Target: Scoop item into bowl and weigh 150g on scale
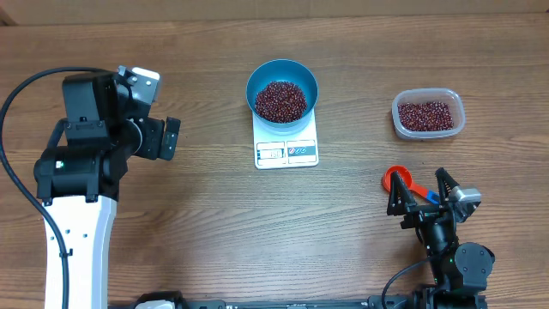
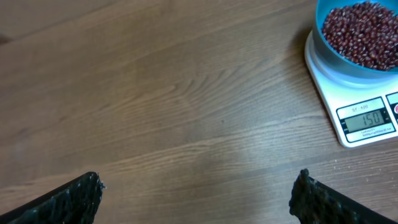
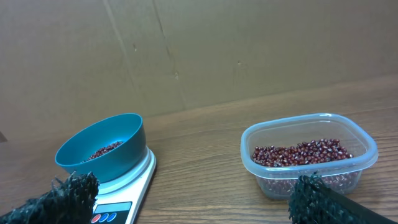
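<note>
The blue bowl stands on the white scale at the table's centre back, holding a heap of dark red-brown beans. In the left wrist view the bowl and beans are at the top right, and the scale display reads 150. My left gripper hangs open well left of the scale, nothing between its fingers. My right gripper is open at the front right, empty, facing the bowl and scale.
A clear plastic container with more beans sits at the back right, right of the scale, and shows in the right wrist view. A small orange-red scoop lies on the table beside the right gripper's left finger, its handle partly hidden.
</note>
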Available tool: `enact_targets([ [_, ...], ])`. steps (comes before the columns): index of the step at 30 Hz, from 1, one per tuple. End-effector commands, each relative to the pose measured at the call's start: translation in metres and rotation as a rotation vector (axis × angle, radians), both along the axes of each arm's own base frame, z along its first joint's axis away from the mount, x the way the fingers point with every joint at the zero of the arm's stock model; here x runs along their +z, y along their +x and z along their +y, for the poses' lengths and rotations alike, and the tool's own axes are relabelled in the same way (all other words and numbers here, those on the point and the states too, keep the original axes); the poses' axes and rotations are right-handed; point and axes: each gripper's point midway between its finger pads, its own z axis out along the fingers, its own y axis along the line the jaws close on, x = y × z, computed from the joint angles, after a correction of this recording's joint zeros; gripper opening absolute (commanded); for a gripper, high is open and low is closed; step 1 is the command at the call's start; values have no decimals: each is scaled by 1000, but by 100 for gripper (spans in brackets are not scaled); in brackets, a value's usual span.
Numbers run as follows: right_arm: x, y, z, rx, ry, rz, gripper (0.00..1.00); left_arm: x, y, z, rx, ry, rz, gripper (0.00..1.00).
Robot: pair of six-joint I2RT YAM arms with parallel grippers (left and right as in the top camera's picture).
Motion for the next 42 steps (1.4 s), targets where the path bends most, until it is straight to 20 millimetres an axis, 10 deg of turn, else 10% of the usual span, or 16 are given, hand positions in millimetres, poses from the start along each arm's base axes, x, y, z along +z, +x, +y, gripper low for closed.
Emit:
enact_targets([
  [1,-1,0,0,-3,3,-7,100,19,-10,-2,21,-30,-61,100],
  [13,-1,0,0,-3,3,-6,100,90,-67,12,89,20,-314,100],
  [23,-1,0,0,-3,3,-6,100,102,-110,39,241,-17,-366,100],
  [42,-1,0,0,-3,3,-6,100,131,-168,-10,216,-323,-542,100],
])
